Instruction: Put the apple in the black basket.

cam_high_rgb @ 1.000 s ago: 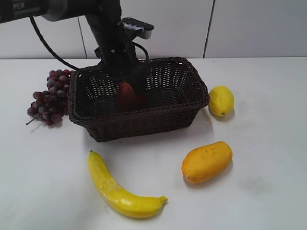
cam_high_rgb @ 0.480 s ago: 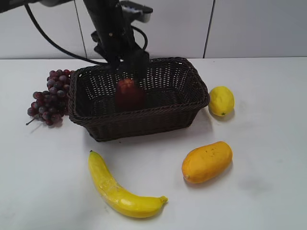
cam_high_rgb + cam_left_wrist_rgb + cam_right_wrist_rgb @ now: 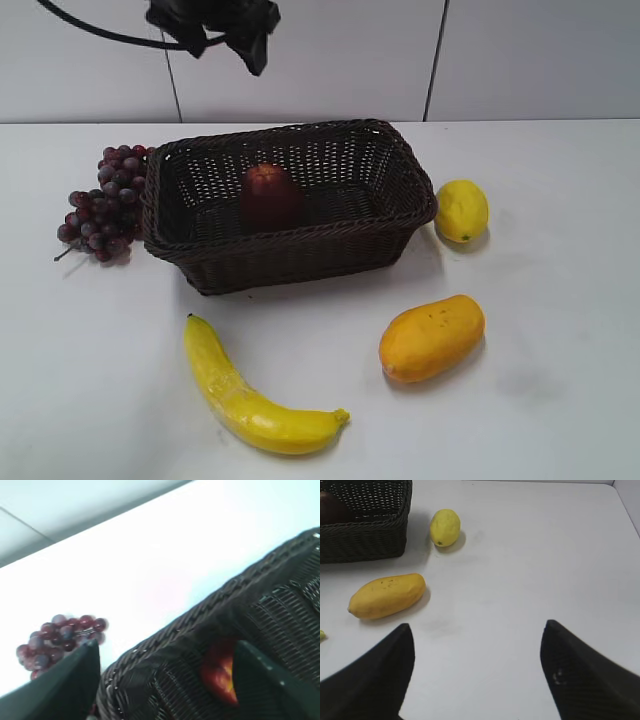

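The dark maroon apple (image 3: 268, 196) rests inside the black basket (image 3: 300, 250), toward its left-middle, touching nothing but the basket. In the left wrist view the apple (image 3: 220, 676) shows inside the basket, below its braided rim (image 3: 210, 615). My left gripper (image 3: 225, 32) is open and empty, high above the basket's back edge at the top of the exterior view; its jaws (image 3: 167, 647) stand wide apart. My right gripper (image 3: 477, 626) is open and empty over bare table, out of the exterior view.
A bunch of grapes (image 3: 100, 203) lies against the basket's left side. A lemon (image 3: 461, 209) sits right of the basket, a mango (image 3: 431, 336) in front right, a banana (image 3: 250, 395) in front. The mango (image 3: 387, 596) and lemon (image 3: 445, 527) lie ahead-left of my right gripper.
My left gripper has let go of the apple and risen out of the basket to the top of the view. The apple stays in the basket.
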